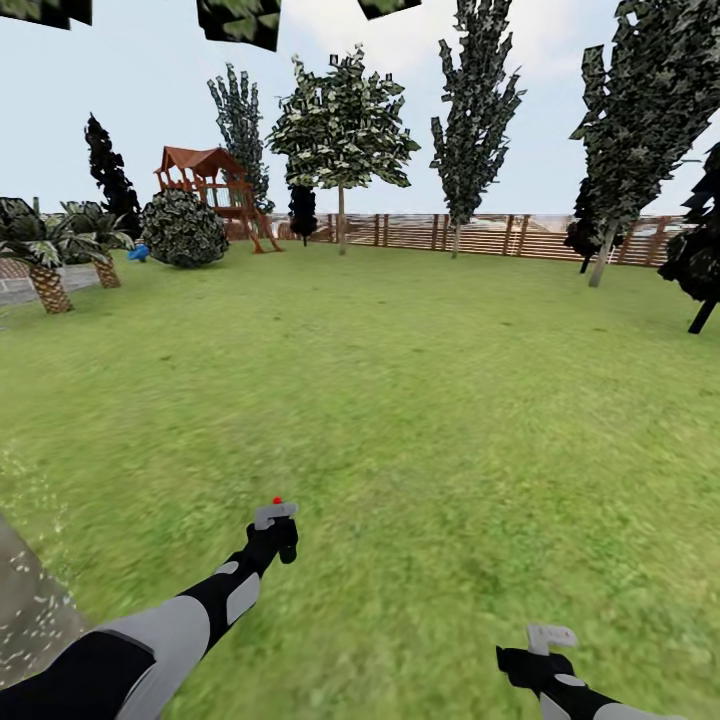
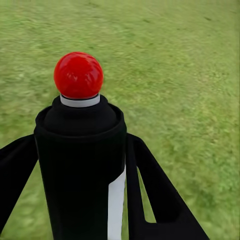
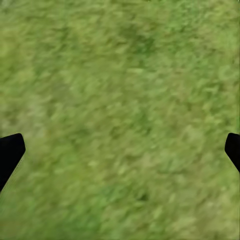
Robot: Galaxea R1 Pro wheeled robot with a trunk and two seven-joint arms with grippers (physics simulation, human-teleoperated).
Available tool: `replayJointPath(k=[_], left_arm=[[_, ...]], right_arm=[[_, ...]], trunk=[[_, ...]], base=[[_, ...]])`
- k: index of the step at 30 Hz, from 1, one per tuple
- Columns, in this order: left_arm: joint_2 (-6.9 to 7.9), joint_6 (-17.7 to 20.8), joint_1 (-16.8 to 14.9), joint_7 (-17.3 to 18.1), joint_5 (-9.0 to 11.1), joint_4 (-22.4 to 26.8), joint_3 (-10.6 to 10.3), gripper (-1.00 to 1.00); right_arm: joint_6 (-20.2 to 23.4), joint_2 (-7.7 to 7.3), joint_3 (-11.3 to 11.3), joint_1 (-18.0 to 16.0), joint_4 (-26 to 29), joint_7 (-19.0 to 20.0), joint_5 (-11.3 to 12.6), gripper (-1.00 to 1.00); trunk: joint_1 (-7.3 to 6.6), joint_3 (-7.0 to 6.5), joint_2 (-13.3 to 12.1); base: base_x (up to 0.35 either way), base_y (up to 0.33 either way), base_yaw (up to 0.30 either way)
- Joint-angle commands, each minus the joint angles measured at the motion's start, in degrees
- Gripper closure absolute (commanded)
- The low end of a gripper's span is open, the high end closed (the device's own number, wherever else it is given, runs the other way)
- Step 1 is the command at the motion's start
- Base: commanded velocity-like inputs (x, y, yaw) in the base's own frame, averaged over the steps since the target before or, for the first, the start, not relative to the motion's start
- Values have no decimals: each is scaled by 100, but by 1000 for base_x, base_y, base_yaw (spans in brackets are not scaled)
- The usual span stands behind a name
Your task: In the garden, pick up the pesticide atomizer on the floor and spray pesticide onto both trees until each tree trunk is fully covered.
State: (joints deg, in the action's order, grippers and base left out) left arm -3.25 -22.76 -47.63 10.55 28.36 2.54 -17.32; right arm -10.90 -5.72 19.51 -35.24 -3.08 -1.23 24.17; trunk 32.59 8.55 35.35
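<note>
Holding the pesticide atomizer [image 2: 80, 150], the left gripper [image 1: 272, 540] is clenched around the dark bottle; the left wrist view shows black fingers [image 2: 160, 200] flanking its body, with the red dot on top. In the head view the atomizer sits at about 7 o'clock, low over the lawn [image 1: 430, 400]. The right gripper [image 1: 545, 655], at 5 o'clock, is released: its finger tips stand wide apart at the edges of the right wrist view, with grass between them.

Status: pickup is complete. A grey-brown tree trunk [image 1: 30, 610] at 8 o'clock carries white specks [image 1: 40, 625], judged to be pesticide; whether it is fully covered cannot be told. A second leafy tree [image 1: 341, 130] stands at 12 o'clock near the fence [image 1: 480, 235], well apart from the robot. Its trunk is judged untreated, though too distant to confirm. Remaining: approach and spray it.
</note>
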Motion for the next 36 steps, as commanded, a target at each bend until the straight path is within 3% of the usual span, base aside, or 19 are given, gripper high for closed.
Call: replayJointPath(k=[1,6,7,10,13,15,22,32,36], left_arm=[[0,2,0,0,1,1,1,100],[0,8,0,0,0,1,1,100],[0,8,0,0,1,1,1,100],[0,9,0,0,2,1,1,100],[0,9,0,0,1,1,1,100],[0,9,0,0,1,1,1,100],[0,9,0,0,-1,1,1,100],[0,9,0,0,-2,1,1,100],[0,9,0,0,2,1,1,100]], right_arm=[[0,0,0,0,0,0,0,-100],[-5,-14,-5,0,0,2,0,-100],[0,-83,-10,0,0,12,2,-100],[14,-577,-19,0,11,177,30,-100],[18,-862,-25,0,23,510,84,-100],[18,-933,-24,0,25,572,119,-100],[23,-962,-11,0,19,1018,149,-100],[0,-893,-3,0,12,1065,126,-100],[-22,-766,0,0,17,1035,108,-100]], trunk=[[0,0,0],[0,0,0],[0,0,0],[0,0,0],[0,0,0],[0,0,0],[0,0,0],[0,0,0],[0,0,0]], base=[[349,0,0],[350,0,0],[350,0,0],[350,0,0],[350,0,0],[350,0,0],[350,0,0],[350,0,0],[350,0,0]])
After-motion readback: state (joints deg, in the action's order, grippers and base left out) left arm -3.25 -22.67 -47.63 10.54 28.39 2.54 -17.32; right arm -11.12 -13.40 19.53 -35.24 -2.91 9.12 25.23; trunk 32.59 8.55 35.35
